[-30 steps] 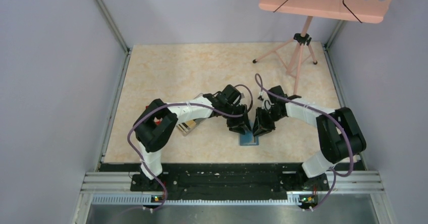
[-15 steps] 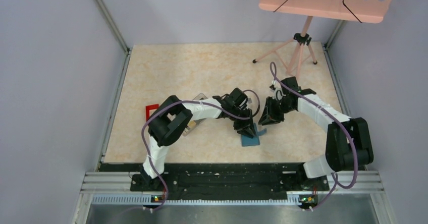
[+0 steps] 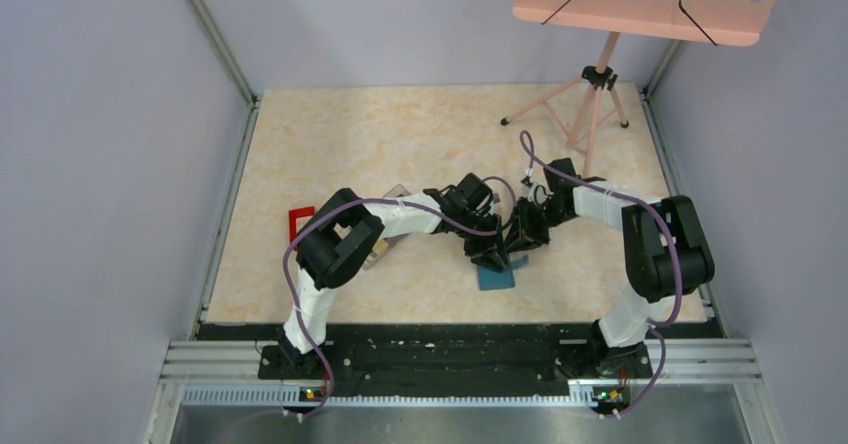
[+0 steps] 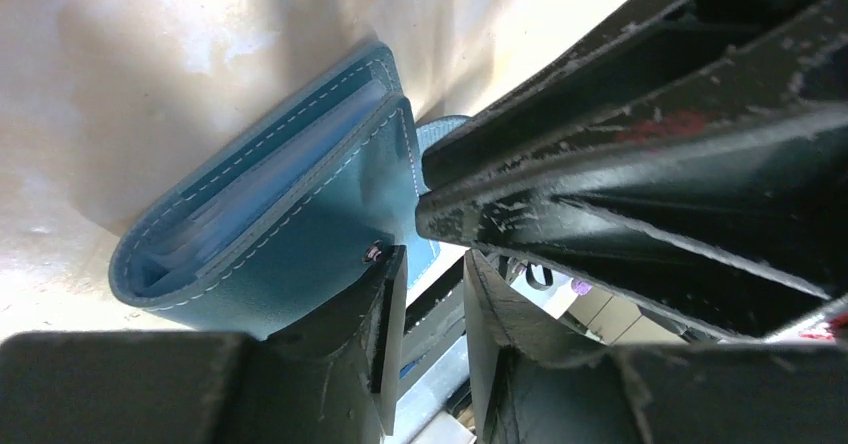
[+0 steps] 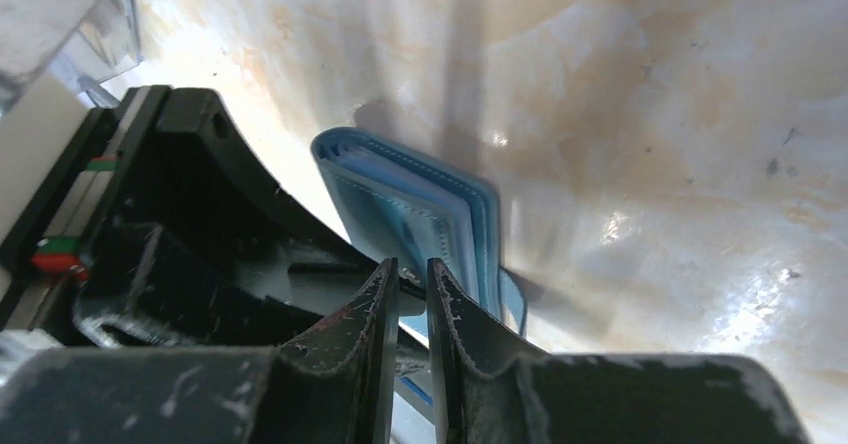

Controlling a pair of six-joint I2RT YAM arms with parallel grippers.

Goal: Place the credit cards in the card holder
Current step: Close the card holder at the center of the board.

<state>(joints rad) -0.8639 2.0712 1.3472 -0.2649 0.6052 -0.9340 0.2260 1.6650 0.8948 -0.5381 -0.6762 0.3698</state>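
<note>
The teal card holder (image 3: 495, 277) lies folded shut on the table in front of both grippers. It shows in the left wrist view (image 4: 270, 224), pale blue pockets at its open end, and in the right wrist view (image 5: 420, 209). My left gripper (image 3: 489, 251) is nearly shut and empty, one finger (image 4: 375, 304) resting on the cover by the snap. My right gripper (image 3: 522, 236) is nearly shut, tips at the cover's strap edge. I cannot tell whether it pinches the edge. Some credit cards (image 3: 377, 254) show in a clear box, mostly hidden under the left arm.
A small red object (image 3: 299, 222) lies at the left beside the left arm's elbow. The clear box (image 3: 397, 193) sits under the left forearm. A pink music stand (image 3: 598, 94) stands at the back right. The two grippers are almost touching over the holder.
My right gripper drew back up and to the right, then came in again to the holder's edge. My left arm's elbow swung right, uncovering the red object. The left gripper stays on the holder.
</note>
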